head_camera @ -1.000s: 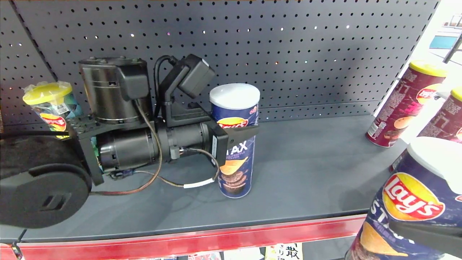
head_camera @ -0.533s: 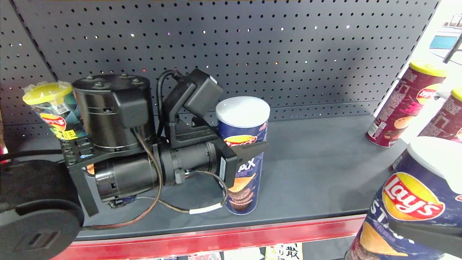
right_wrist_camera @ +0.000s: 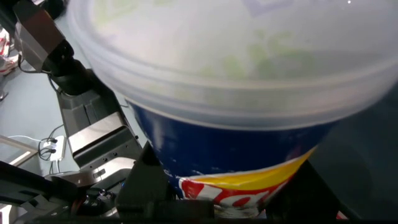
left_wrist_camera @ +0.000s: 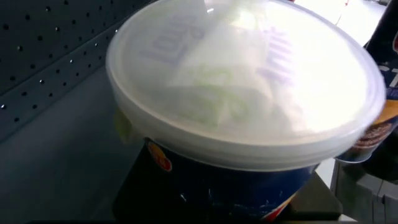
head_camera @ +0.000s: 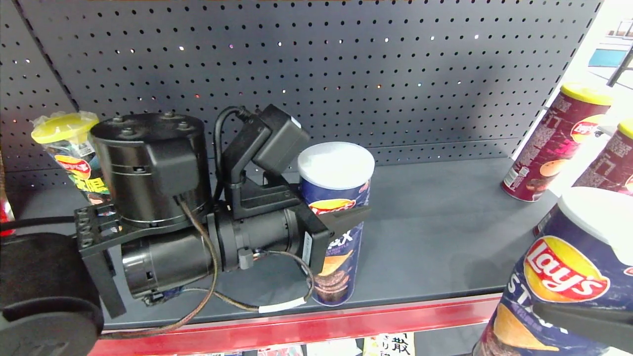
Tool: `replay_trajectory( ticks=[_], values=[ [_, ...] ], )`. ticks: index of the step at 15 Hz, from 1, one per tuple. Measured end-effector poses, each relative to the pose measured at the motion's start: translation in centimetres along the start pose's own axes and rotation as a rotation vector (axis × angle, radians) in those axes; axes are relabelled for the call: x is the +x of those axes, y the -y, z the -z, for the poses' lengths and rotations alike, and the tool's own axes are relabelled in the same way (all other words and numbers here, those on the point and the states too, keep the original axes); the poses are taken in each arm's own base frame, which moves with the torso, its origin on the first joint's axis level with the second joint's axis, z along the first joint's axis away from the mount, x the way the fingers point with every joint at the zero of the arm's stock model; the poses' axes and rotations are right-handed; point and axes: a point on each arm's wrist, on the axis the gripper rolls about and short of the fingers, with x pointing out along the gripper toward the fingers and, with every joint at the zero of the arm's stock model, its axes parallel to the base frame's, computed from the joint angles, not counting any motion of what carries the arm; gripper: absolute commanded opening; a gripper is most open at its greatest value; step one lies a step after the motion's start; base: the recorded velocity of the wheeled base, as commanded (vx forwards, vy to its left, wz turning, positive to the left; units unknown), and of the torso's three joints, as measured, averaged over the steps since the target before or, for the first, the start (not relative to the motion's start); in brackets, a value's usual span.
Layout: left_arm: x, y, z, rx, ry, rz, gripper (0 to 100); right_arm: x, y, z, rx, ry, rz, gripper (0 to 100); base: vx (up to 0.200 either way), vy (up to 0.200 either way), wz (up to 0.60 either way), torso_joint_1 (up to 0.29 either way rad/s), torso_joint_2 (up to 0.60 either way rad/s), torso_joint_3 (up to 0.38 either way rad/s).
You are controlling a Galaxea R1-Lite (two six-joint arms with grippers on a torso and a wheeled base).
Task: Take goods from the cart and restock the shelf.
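A blue chip can with a white lid (head_camera: pixel 341 168) stands upright close to the shelf's red front edge (head_camera: pixel 395 316). My left gripper (head_camera: pixel 341 215) is shut on its upper body from the left side. In the left wrist view the same can's lid (left_wrist_camera: pixel 242 87) sits just above my left gripper (left_wrist_camera: pixel 230 196). A second blue can (head_camera: pixel 568 272) is at the lower right, off the shelf, with my right gripper (head_camera: pixel 578 316) shut on it. In the right wrist view this can (right_wrist_camera: pixel 236 143) is seen from just above my right gripper (right_wrist_camera: pixel 233 190).
A yellow-lidded can (head_camera: pixel 69 143) stands at the shelf's back left, behind my left arm. Two maroon cans (head_camera: pixel 554 143) (head_camera: pixel 610 158) stand at the right. A pegboard wall (head_camera: pixel 346 59) closes the back. The grey shelf floor (head_camera: pixel 445 222) between the blue can and the maroon cans is bare.
My left arm has drawn the blue can from mid-shelf toward the red front edge and slightly right. The right arm and its can have stayed still.
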Motion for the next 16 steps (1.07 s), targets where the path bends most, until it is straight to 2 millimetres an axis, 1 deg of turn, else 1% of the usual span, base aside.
replay_trajectory(
  ticks=[3,12,13,16],
  values=[
    [-0.5,0.3,0.1,0.000,-0.006,-0.017,0,0.0,0.0,0.1,0.000,-0.002,0.000,0,0.000,0.000,0.00,0.000,0.00,0.000],
    [-0.8,1.2,0.3,0.003,-0.011,-0.002,0,0.2,0.1,0.0,0.003,-0.008,-0.002,0,0.000,0.000,0.00,0.000,0.00,0.000],
    [-1.0,1.2,0.4,0.002,-0.014,-0.002,100,0.3,0.1,-0.1,0.003,-0.007,-0.002,0,0.000,0.000,0.00,0.000,0.00,0.000],
    [-1.3,1.2,1.0,-0.005,-0.035,-0.016,100,0.4,0.2,-0.1,0.004,-0.011,-0.002,0,0.000,0.000,0.00,0.000,0.00,0.000]
  ],
)
